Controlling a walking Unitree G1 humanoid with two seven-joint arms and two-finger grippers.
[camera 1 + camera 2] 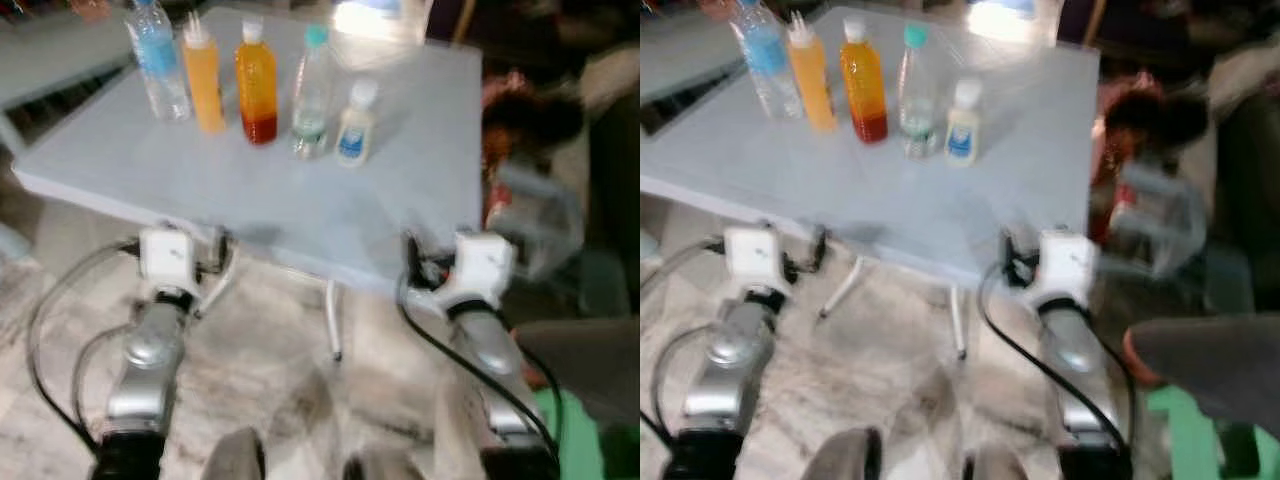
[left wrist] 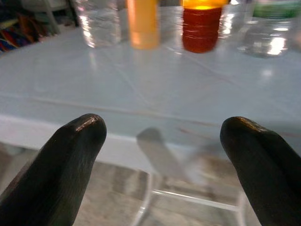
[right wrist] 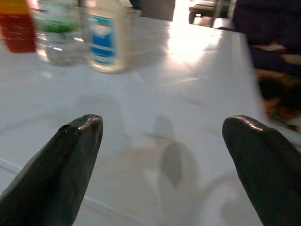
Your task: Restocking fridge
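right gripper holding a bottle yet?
No. The right gripper is open and empty at the table edge; the white bottle stands beyond it.

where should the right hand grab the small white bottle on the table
Grip the white bottle around its body, below the cap, coming level from the table's near edge. It stands upright at the row's right end, so its right side is free; the clear bottle crowds its left.
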